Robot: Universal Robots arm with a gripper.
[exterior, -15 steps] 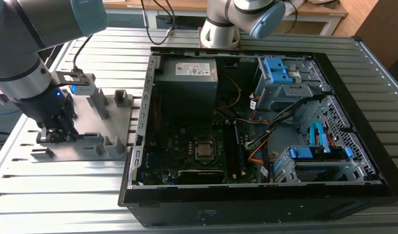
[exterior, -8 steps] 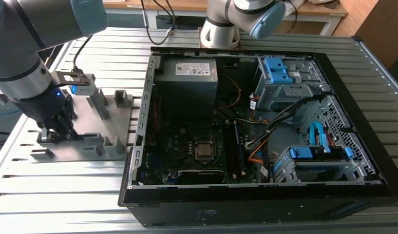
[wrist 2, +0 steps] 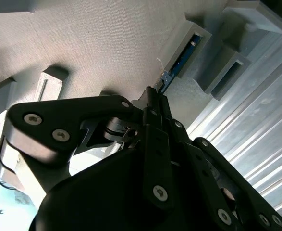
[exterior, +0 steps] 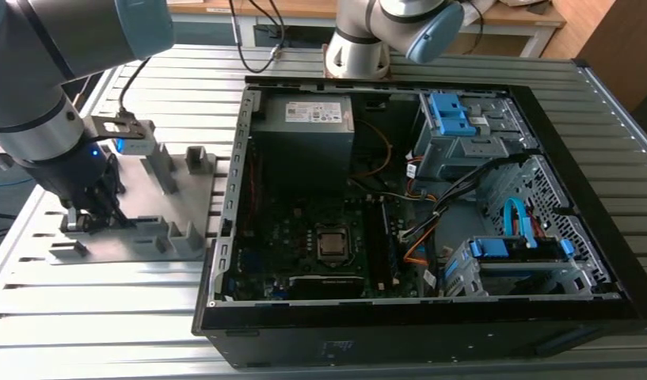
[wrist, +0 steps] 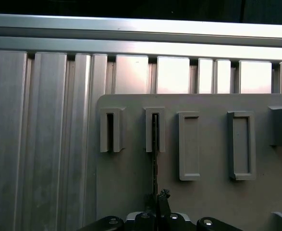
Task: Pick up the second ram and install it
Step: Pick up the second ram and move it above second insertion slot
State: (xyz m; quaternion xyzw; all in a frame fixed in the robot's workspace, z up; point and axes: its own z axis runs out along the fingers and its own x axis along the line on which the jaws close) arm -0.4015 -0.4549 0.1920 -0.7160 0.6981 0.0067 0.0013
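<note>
Second ram (wrist: 155,161) stands on edge, one end in a grey slot block (wrist: 149,130) on the fixture plate (exterior: 186,198) — the arm reaches down, gripper (wrist: 158,204) pinched shut on its other end. Neighbouring blocks stand apart; the open computer case (exterior: 234,198) lies toward the exterior view's right.

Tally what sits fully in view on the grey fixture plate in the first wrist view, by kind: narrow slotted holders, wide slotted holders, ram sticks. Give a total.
Narrow slotted holders: 2
Wide slotted holders: 2
Ram stick, standing in one narrow holder: 1
Total: 5
</note>
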